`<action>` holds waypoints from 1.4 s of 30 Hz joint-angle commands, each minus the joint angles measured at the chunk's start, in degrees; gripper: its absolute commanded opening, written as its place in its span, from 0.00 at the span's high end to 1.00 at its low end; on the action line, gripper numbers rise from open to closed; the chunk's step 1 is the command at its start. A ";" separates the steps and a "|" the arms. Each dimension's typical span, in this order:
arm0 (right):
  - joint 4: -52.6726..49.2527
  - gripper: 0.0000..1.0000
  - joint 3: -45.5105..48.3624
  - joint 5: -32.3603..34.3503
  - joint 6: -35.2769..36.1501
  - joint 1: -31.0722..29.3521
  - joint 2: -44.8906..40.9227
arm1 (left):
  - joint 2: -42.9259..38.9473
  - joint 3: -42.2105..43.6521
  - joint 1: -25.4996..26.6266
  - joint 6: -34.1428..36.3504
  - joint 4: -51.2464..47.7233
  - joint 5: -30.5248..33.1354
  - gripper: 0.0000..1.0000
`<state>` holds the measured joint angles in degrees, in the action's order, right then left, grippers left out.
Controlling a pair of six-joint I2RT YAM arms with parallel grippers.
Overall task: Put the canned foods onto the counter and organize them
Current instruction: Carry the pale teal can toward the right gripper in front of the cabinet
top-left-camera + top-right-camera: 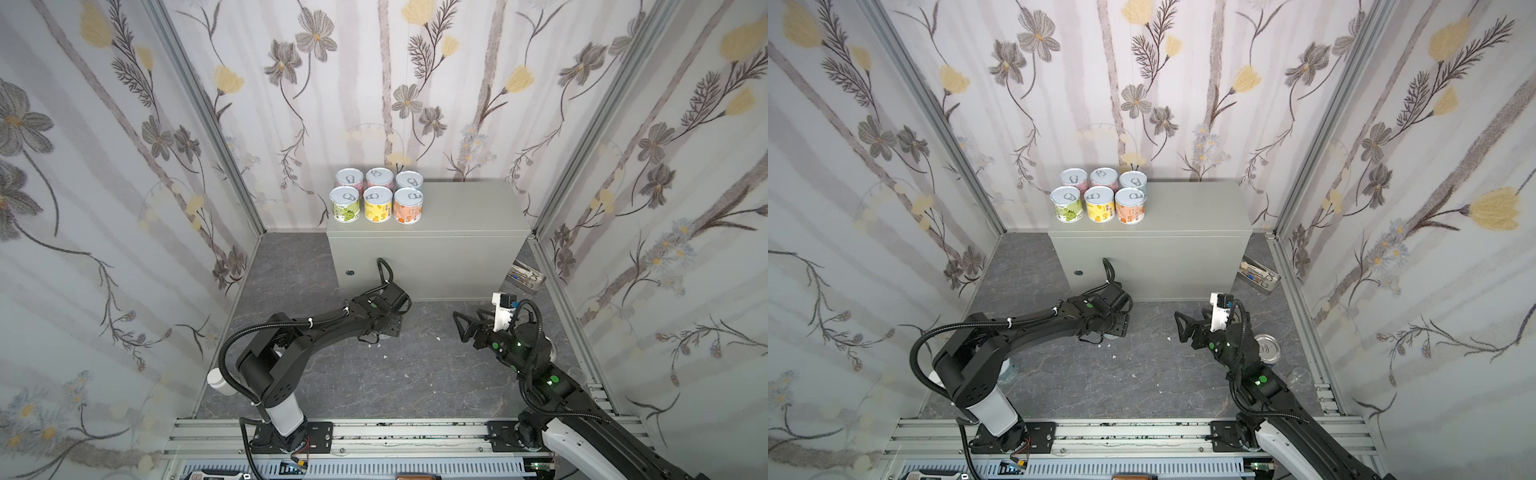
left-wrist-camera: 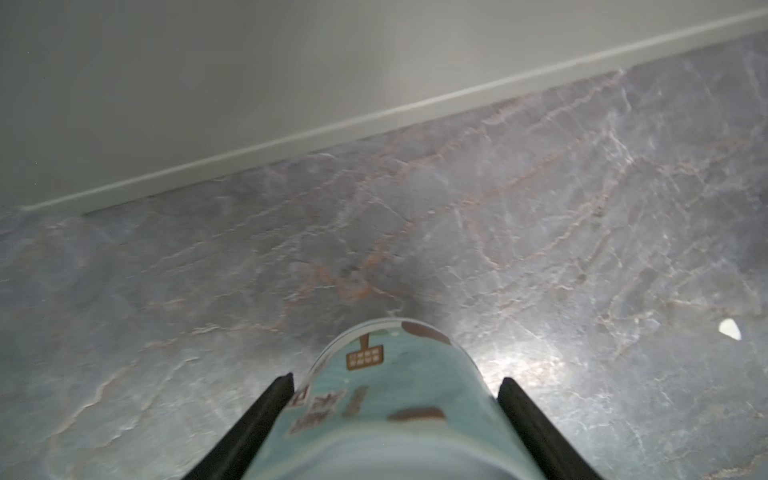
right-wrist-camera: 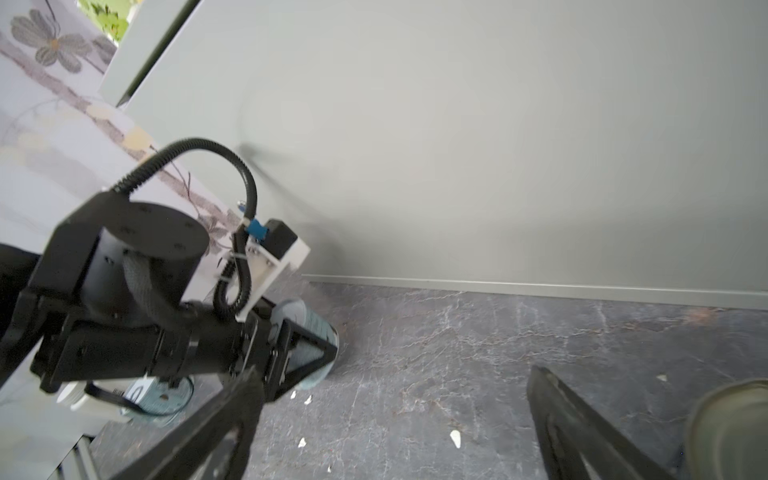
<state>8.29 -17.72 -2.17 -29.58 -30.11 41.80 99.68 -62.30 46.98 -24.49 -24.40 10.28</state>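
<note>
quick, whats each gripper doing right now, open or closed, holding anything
left gripper: closed on the blue can
right gripper: open, nothing between its jaws

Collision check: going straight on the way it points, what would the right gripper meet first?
Likely the front of the counter, low near the floor; the path ahead of the open right gripper looks free till there. Depth unclear.

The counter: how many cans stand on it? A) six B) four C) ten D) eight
A: six cans stand on the counter, in two rows of three.
</note>
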 commanded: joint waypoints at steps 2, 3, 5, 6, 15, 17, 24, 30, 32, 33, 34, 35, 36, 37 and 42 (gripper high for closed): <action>-5.39 0.00 1.12 1.21 -1.30 1.66 -4.85 | 4.07 -2.58 3.54 -5.09 2.46 3.85 0.44; -6.12 0.00 1.27 1.21 -1.31 1.94 -5.77 | 4.92 -3.04 4.09 -6.37 2.58 4.23 0.44; -7.57 0.00 1.54 1.23 -1.28 2.54 -7.42 | 7.03 -4.11 5.47 -8.83 2.87 5.09 0.44; -8.08 0.00 1.54 1.13 -1.34 2.74 -7.93 | 7.73 -4.66 6.26 -9.52 2.87 5.64 0.44; -10.23 0.00 1.01 -0.27 -0.22 3.13 -8.87 | 12.57 -8.53 9.97 -13.06 3.29 6.33 0.41; -10.33 0.00 1.02 -0.61 -0.04 3.13 -8.87 | 12.87 -8.53 10.04 -13.30 3.56 6.17 0.34; -9.43 0.00 2.11 -4.83 1.81 2.80 -9.60 | 11.75 -8.36 10.15 -12.67 4.01 6.13 0.10; -10.01 0.00 2.33 -1.39 2.38 -1.77 -9.68 | 7.03 -8.19 10.17 -12.19 3.84 7.42 0.00; -9.48 0.00 2.42 1.12 2.01 -4.72 -9.18 | 4.74 -7.86 10.17 -12.07 3.75 7.42 0.00; -9.10 0.00 2.47 2.35 1.70 -6.45 -8.76 | 3.65 -7.70 10.15 -12.07 3.75 7.45 0.00; -8.85 0.00 2.47 3.90 1.32 -7.71 -8.11 | 2.05 -7.28 10.15 -12.15 3.68 7.64 0.00; -8.53 0.00 2.49 5.45 0.84 -9.84 -7.51 | 0.30 -6.77 10.16 -12.16 3.66 8.08 0.00; -8.35 0.00 2.46 6.58 0.52 -11.29 -6.80 | -1.37 -6.36 10.22 -12.08 3.53 8.56 0.00; -7.84 0.00 2.64 8.40 0.01 -13.10 -6.24 | -3.59 -5.71 10.20 -12.01 3.33 9.29 0.00; -4.25 0.00 4.45 14.21 -2.11 -21.31 -4.00 | -15.39 -1.99 8.94 -11.46 0.70 14.50 0.00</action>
<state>-0.51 -14.11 6.79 -29.71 -49.15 36.99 88.47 -65.80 56.69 -35.97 -21.74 20.03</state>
